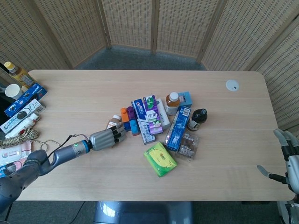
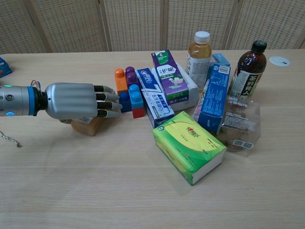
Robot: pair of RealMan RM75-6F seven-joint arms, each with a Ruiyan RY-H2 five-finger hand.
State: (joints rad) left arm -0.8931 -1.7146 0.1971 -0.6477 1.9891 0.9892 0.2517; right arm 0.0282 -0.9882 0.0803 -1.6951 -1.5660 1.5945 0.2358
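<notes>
The left hand (image 2: 78,101) lies palm down over a small brown bottle (image 2: 86,125) lying on its side toward the left part of the table (image 1: 93,182), its fingers (image 2: 107,101) stretched out together and resting over the bottle, fingertips just beside the stack of toy building blocks (image 2: 127,93) in orange, purple, blue and red; whether the thumb is closed under the bottle cannot be told, so a grip is not certain. The bottle shows mostly its brown body below the palm. Just right of the blocks lies a Crest toothpaste box (image 2: 152,98), white and blue with the brand name in red and blue, and leaning on it a purple and green carton (image 2: 169,76) printed with Chinese characters. Behind stands a tea bottle (image 2: 198,53) with a white cap, beside a blue box (image 2: 214,94) standing on edge, and a dark bottle (image 2: 248,64) with a Chinese label near it. A clear packet of dark snacks (image 2: 240,125) lies at its foot, and a green and yellow tissue pack (image 2: 188,145) sits nearer the front edge. The right hand (image 1: 290,161) hangs off the right edge of the table, fingers apart, holding nothing. Oreo boxes (image 1: 25,99) lie at the left edge, and a small white disc (image 1: 232,85) near the far right corner.
</notes>
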